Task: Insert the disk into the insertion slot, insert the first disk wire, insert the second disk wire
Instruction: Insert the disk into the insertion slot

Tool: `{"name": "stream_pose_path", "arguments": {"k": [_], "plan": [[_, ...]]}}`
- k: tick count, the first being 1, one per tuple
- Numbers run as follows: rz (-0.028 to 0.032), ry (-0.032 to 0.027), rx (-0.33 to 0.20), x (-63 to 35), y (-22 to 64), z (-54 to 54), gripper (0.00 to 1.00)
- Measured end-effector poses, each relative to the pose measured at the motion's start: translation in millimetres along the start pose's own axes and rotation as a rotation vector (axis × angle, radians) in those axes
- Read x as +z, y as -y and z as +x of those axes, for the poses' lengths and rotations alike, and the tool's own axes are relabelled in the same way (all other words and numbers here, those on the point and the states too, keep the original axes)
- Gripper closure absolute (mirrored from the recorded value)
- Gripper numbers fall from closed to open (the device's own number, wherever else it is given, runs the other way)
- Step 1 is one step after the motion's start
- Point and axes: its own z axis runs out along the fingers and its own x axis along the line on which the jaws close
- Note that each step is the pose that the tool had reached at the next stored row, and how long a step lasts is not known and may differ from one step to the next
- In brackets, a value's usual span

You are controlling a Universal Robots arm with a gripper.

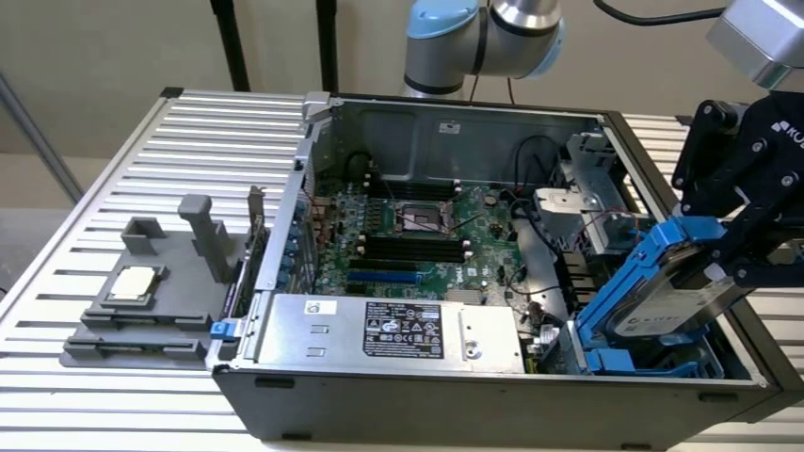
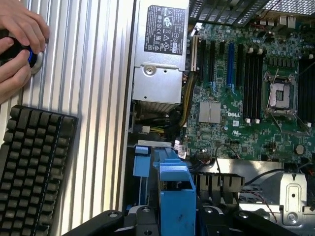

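Disk [image 1: 672,297] hung tilted in my pincer [image 1: 739,262], which was clenched on its blue frame, just over the slot [image 1: 628,363] in the case's [image 1: 503,405] corner. It was not yet seated, and I judged both wires undone. Cables [image 1: 543,315] crowded beside the slot, and the power supply [image 1: 390,330] lay along the case's front wall.

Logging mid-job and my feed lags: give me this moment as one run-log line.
step: disk insertion | gripper: shut on disk | disk: tilted, lower end at insertion slot, not yet seated
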Motion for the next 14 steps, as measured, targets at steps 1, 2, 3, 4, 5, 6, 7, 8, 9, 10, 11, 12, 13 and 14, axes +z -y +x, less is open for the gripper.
{"name": "stream_pose_path", "arguments": {"k": [1,2,3,4,5,6,7,8,9,10,11,12,13,14], "plan": [[0.0001,-0.0002,0.001,0.1,0.0,0.0,0.67],[0.0001,-0.0004,0.001,0.1,0.0,0.1,0.67],[0.0002,-0.0005,0.001,0.2,0.0,0.0,0.67],[0.0004,-0.0005,0.001,0.3,0.1,0.1,0.67],[0.0002,-0.0007,0.001,0.3,0.0,0.1,0.67],[0.0001,-0.0010,0.001,0.1,0.0,0.1,0.67],[0.0001,-0.0018,0.001,-0.5,0.0,0.0,0.67],[0.0000,-0.0023,0.002,-0.8,-0.1,0.0,0.67],[0.0000,-0.0024,0.002,-0.9,-0.1,-0.1,0.67],[0.0000,-0.0025,0.002,-0.9,-0.1,-0.1,0.67],[0.0001,-0.0026,0.002,-1.0,-0.1,0.0,0.67],[0.0001,-0.0027,0.002,-1.0,-0.1,0.0,0.67],[0.0001,-0.0027,0.002,-1.0,-0.1,0.0,0.67],[0.0001,-0.0027,0.002,-1.0,-0.1,-0.1,0.67]]}}
